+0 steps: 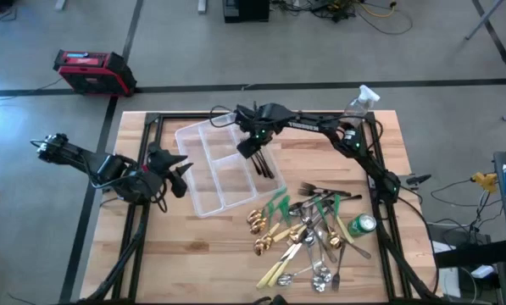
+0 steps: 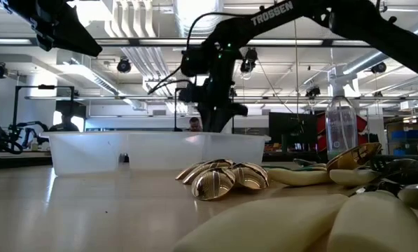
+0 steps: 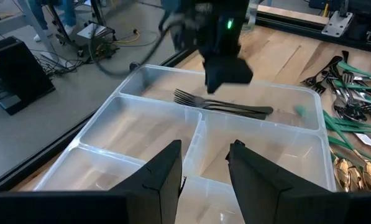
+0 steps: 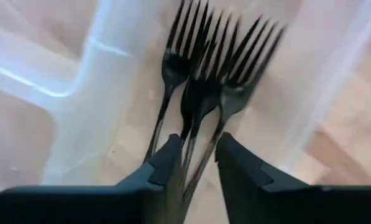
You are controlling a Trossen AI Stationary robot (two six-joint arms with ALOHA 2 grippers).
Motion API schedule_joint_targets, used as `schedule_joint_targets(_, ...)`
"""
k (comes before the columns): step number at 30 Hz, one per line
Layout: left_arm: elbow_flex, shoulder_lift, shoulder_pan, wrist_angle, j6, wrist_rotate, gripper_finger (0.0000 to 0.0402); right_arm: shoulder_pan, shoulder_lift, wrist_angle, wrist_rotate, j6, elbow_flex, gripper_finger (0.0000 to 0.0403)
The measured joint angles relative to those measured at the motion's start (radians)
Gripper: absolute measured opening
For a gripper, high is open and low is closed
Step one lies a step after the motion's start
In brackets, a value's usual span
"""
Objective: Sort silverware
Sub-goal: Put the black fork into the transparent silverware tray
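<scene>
Right gripper [image 1: 254, 146] hangs over the long compartment of the clear tray [image 1: 203, 202], on the side nearest the cutlery pile. Right wrist view: its fingers [image 4: 166, 158] stand slightly apart with a thin dark handle running between them; whether they pinch it or have just let go cannot be told. Dark forks [image 3: 222, 106] lie together in that compartment, tines all one way, so this looks like the fork slot, with like pieces grouped.

Left gripper [image 3: 204, 171] waits beside the tray's opposite side, jaws parted, holding nothing, aimed across the tray.

Unsorted pile [image 1: 308, 233] sits on the table [image 1: 185, 263] near the right arm: gold spoons [image 2: 219, 178], silver spoons [image 1: 320, 273], green-handled pieces [image 1: 278, 203], cream-handled knives [image 1: 276, 271], more dark forks [image 1: 316, 188]. Green can [image 1: 360, 224] touches the pile's edge; spray bottle [image 1: 360, 102] stands at the far corner.

Room: other tray compartments look free. The tray walls are low, but a lift straight up is probably safest before swinging back to the pile. The can crowds that side.
</scene>
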Motion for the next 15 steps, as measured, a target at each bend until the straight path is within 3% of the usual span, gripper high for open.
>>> schedule_joint_targets(6, 0.0, -0.006, 0.0, -0.02, -0.013, 0.011, 0.0118, 0.035, -0.106, -0.211, 0.007, -0.231, -0.001, 0.0144)
schedule_joint_targets(10, -0.001, -0.004, 0.0, -0.053, -0.024, 0.019, 0.0118, 0.106, -0.181, -0.359, 0.1, -0.411, -0.024, 0.0161)
schedule_joint_targets(15, -0.015, -0.002, 0.0, -0.055, -0.025, 0.02, 0.0118, 0.211, -0.287, -0.349, 0.122, -0.565, -0.145, 0.0161)
